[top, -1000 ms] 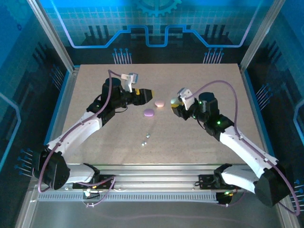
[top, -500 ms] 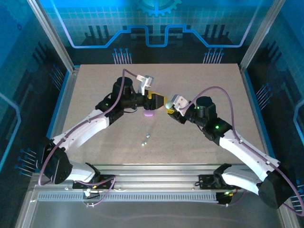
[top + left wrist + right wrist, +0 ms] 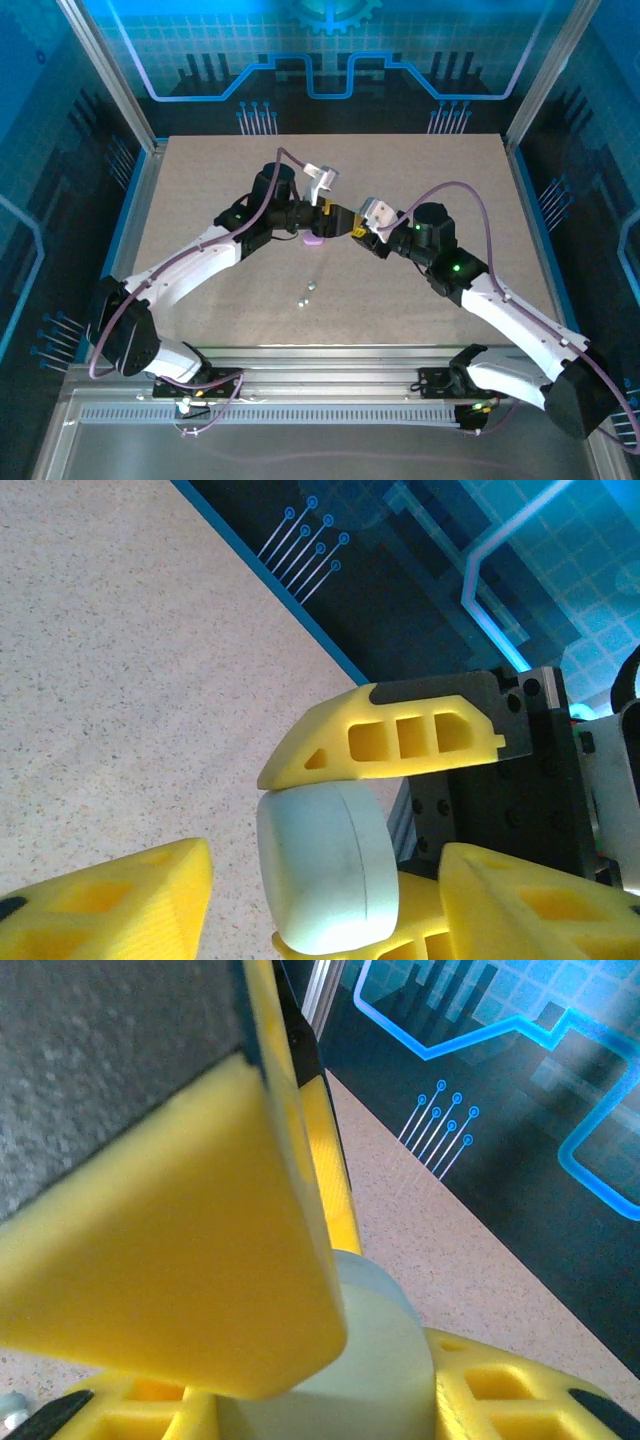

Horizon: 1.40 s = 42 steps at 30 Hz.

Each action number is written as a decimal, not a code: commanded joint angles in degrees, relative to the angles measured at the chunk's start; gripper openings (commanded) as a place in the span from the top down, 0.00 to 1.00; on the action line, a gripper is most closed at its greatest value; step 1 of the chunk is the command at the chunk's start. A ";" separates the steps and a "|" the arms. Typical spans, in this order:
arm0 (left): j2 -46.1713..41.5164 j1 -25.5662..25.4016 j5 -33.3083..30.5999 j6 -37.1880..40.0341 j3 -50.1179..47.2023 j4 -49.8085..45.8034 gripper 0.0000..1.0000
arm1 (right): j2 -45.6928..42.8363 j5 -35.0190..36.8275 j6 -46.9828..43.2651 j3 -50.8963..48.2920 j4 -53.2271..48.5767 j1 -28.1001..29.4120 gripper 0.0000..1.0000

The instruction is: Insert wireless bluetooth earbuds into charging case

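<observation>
My right gripper [image 3: 353, 230] is shut on a pale mint-white oval charging case [image 3: 312, 852], held off the table at mid-table. In the left wrist view its two yellow fingers [image 3: 390, 742] clamp the case from above and below. My left gripper [image 3: 337, 217] meets it from the left, open, with its jaws straddling the case [image 3: 385, 1355] and a gap still visible on one side. Two tiny pale earbuds [image 3: 307, 291] lie on the table nearer the front. A purple case [image 3: 314, 240] lies just below the left gripper.
The speckled beige table [image 3: 200, 180] has free room on all sides of the grippers. Blue-lit walls and metal posts [image 3: 110, 75] enclose it. The arm bases sit on a rail [image 3: 320, 380] at the near edge.
My left gripper has swung right to the right gripper and narrowed its jaws around the held case. The right gripper shifted slightly left. The pink case is now covered by the grippers.
</observation>
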 commanded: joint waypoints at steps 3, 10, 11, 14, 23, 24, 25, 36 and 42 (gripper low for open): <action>1.49 -0.28 1.17 1.61 2.91 -2.52 0.50 | 0.31 -0.87 -0.50 2.29 3.41 1.21 0.67; 3.02 -0.82 -0.48 2.73 5.06 -6.32 0.56 | 0.84 0.00 -1.12 2.51 4.45 1.98 0.66; 3.11 -0.88 -0.81 2.72 5.24 -6.77 0.58 | 0.84 0.11 -1.16 2.49 4.59 2.13 0.65; 2.79 -0.87 -1.34 2.04 5.37 -6.95 0.69 | 0.60 0.87 -1.40 2.32 4.63 2.31 0.61; -0.07 0.60 2.00 -12.25 1.56 2.91 0.78 | -2.66 2.93 -2.65 -3.47 8.77 0.36 0.42; -0.63 0.88 2.63 -14.24 0.43 5.09 0.78 | -2.76 1.44 -2.65 -3.92 8.84 -0.68 0.42; -1.07 1.15 3.17 -15.94 -0.38 6.87 0.78 | -2.92 -0.48 -2.57 -4.34 9.08 -1.63 0.42; -2.19 1.71 5.58 -22.26 -2.04 11.43 0.78 | -3.17 -9.29 -0.61 -5.46 19.50 -4.89 0.45; -2.51 1.72 5.86 -21.91 -2.08 10.90 0.78 | -1.68 -11.57 -0.36 -3.45 19.05 -5.32 0.54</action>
